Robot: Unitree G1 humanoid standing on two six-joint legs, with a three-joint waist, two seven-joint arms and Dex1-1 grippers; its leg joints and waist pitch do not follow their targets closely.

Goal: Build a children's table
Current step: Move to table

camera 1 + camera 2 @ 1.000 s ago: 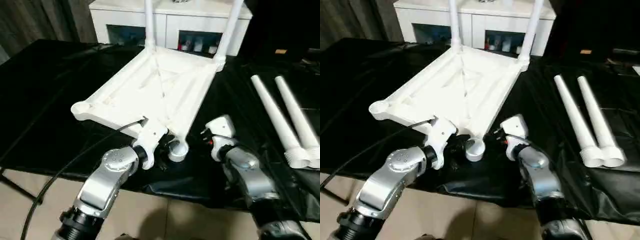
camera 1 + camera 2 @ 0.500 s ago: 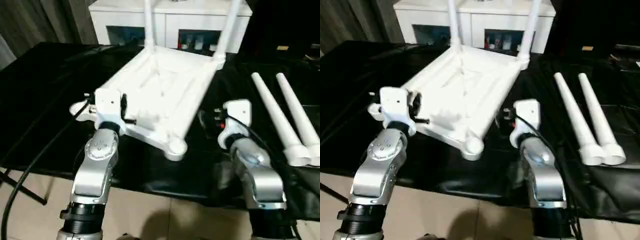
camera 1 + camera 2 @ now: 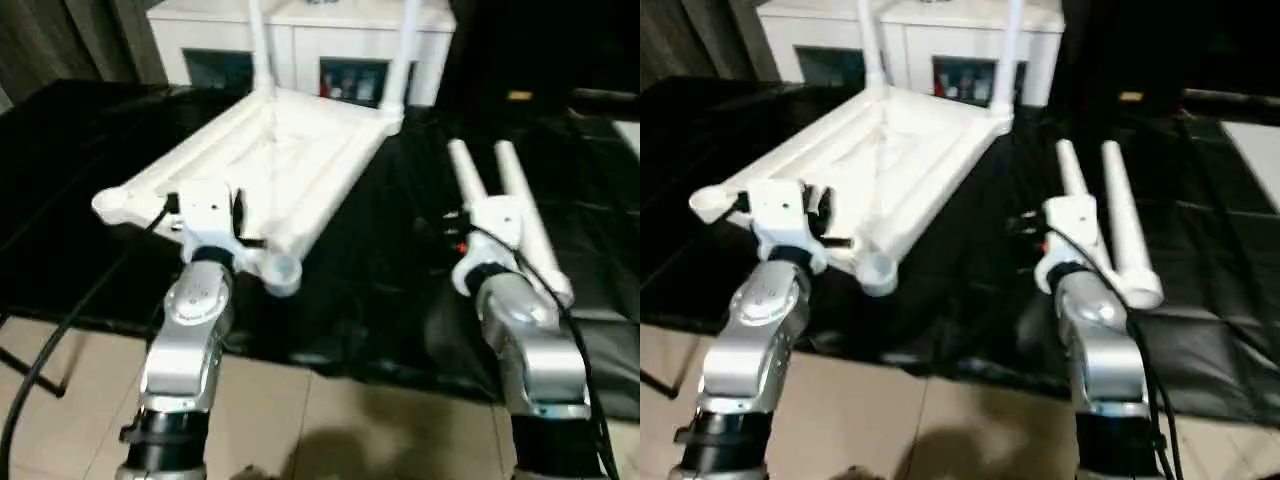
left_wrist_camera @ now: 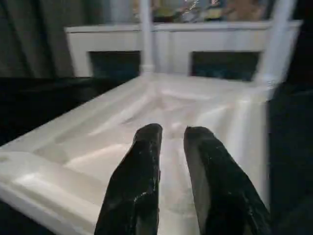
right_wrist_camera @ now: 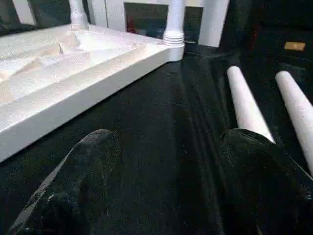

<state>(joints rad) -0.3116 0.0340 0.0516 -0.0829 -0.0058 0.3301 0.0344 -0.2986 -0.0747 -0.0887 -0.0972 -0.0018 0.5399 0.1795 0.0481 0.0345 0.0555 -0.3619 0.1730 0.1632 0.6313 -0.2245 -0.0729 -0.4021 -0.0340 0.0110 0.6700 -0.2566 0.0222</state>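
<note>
The tabletop [image 3: 270, 160] lies upside down on the black cloth [image 3: 380, 270], ribbed side up, which makes sense: the corner sockets face the ceiling so legs can be pushed straight down into them. Two legs already stand in the far corners, one [image 3: 258, 45] at about eleven o'clock from the middle of the work and the other [image 3: 402, 50] near twelve. The two near sockets are bare, one [image 3: 112, 203] out at nine o'clock and one [image 3: 282, 271] closest to the robot.

The two loose legs [image 3: 500, 195] lie side by side on the cloth at about two o'clock, wide ends toward the robot, laid within easy reach of the right arm.

The left gripper [image 4: 171, 142] hangs over the near edge of the tabletop, its two black fingers nearly pressed together with a thin gap and nothing between them. From the wrist view I would say it is above the plastic, not on it, though I cannot be sure.

The right gripper [image 5: 168, 161] is spread wide and empty above bare cloth, between the tabletop's long side and the loose legs. The nearer loose leg [image 5: 247, 105] sits at one o'clock from it. My guess is that it is lining up for that leg, with half the job left.
</note>
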